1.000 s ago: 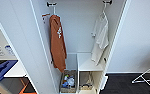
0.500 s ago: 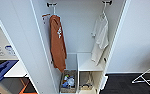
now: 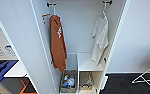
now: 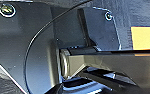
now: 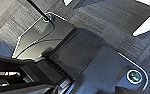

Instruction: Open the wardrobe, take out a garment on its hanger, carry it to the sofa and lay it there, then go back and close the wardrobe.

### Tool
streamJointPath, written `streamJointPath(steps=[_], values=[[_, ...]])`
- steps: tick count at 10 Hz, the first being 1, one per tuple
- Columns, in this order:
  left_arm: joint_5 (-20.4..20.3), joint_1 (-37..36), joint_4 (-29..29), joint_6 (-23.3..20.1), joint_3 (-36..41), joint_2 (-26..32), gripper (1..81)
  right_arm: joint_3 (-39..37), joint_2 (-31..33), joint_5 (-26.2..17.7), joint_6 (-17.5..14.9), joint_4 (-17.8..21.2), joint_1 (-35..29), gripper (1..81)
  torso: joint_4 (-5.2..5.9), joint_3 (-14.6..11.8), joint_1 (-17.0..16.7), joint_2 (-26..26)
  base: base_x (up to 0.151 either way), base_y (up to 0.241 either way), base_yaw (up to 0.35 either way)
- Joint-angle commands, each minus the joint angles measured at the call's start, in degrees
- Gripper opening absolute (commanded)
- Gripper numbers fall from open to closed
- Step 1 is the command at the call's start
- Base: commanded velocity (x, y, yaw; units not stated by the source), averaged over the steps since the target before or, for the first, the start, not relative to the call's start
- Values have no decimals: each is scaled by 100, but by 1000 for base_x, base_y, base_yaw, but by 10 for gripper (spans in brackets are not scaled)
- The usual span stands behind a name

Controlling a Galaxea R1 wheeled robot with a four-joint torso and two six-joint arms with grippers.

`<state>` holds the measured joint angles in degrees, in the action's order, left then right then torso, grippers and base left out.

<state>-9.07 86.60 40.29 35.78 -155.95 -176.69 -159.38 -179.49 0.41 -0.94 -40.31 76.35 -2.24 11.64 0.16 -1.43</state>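
Note:
The wardrobe [image 3: 77,30] stands in front of me with both white doors swung wide; the left door [image 3: 21,45] and the right door [image 3: 138,37] frame its white interior. On the right end of the rail hangs the garment [image 3: 100,37], a limp white T-shirt. The thin hook of its hanger [image 3: 105,8] goes up to the rail fitting. A longer rust-orange garment [image 3: 57,45] hangs at the left end. Both wrist views look down past the robot's dark plates at dark carpet.
Below the clothes a white shelf [image 3: 87,62] sits over the right one of two baskets [image 3: 68,81] of small items. A white wire rack [image 3: 147,77] stands on the dark carpet [image 3: 121,83] at the right. A blue object [image 3: 1,70] lies low at the left.

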Motion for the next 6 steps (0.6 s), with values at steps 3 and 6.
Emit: streamJointPath(steps=[3, 6], values=[[221, -147, 32, -27, 12, -130, 811, -206, -344, -701, -126, -1865, -1002, 811, 0, 0, 0, 2, 0, 0, 0], [221, -148, 14, -27, 12, -139, 811, -180, -551, -709, -126, -2620, -1450, 811, 0, 0, 0, 2, 0, 0, 0]])
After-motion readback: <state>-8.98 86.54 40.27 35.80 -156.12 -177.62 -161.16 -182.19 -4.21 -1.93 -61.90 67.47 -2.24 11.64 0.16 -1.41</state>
